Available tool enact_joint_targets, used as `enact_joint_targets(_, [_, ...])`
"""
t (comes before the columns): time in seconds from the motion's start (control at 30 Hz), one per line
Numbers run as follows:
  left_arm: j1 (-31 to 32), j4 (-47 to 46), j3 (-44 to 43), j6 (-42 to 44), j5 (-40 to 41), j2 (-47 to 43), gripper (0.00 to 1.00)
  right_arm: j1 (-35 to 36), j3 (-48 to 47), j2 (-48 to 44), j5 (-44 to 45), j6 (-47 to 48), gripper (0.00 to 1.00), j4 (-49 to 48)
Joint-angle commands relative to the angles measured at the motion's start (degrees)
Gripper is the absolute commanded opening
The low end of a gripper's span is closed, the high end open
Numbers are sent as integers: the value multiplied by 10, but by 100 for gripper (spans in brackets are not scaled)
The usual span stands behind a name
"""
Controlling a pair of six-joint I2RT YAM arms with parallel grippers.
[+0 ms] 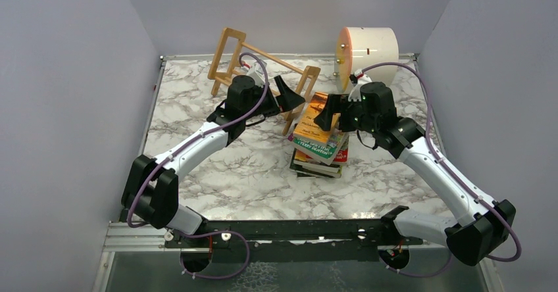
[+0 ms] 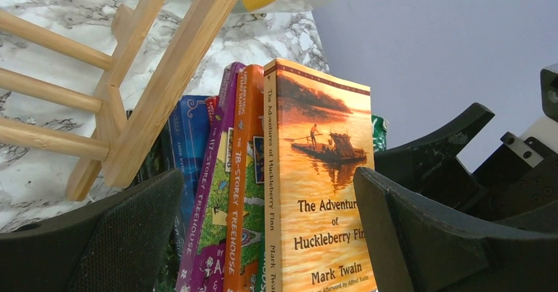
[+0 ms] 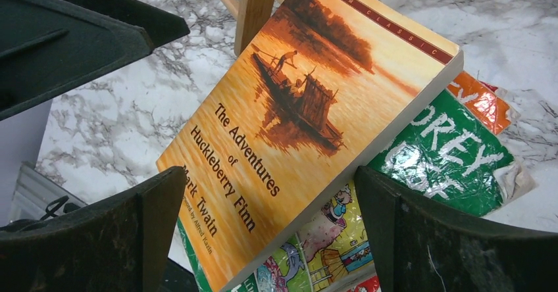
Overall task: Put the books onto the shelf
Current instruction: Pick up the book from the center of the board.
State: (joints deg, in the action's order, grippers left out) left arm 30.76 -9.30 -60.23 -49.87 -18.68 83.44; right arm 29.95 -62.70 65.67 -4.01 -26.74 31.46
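Note:
The books (image 1: 318, 142) lie in an untidy pile on the marble table, an orange "Huckleberry Finn" paperback (image 3: 296, 121) on top. In the left wrist view I face their spines: purple (image 2: 212, 193), orange (image 2: 238, 193) and blue (image 2: 191, 134). My left gripper (image 2: 266, 180) is open at the pile's spine side, its fingers wider than the top books. My right gripper (image 3: 270, 173) hovers open over the orange cover, holding nothing. The shelf (image 1: 262, 75), a light-wood slatted rack, stands askew just behind and left of the pile, and its end piece (image 2: 158, 88) is close to the spines.
A cream cylindrical drum (image 1: 368, 54) stands at the back right, near the right arm. A green-covered book (image 3: 454, 154) sticks out from under the orange one. Grey walls enclose the table on three sides. The two grippers (image 1: 289, 98) (image 1: 328, 116) are close together over the pile.

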Motion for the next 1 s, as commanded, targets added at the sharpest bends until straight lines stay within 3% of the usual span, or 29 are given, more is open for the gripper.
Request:
enact_joint_targets(0.0, [3, -27, 8, -10, -29, 11, 99, 3, 6, 1, -31, 2, 97, -25])
enact_joint_targets(0.53, [11, -65, 28, -44, -144, 47, 99, 3, 26, 9, -60, 19, 97, -57])
enact_joint_targets(0.97, [14, -89, 33, -60, -159, 55, 97, 2, 76, -5, -105, 38, 97, -132])
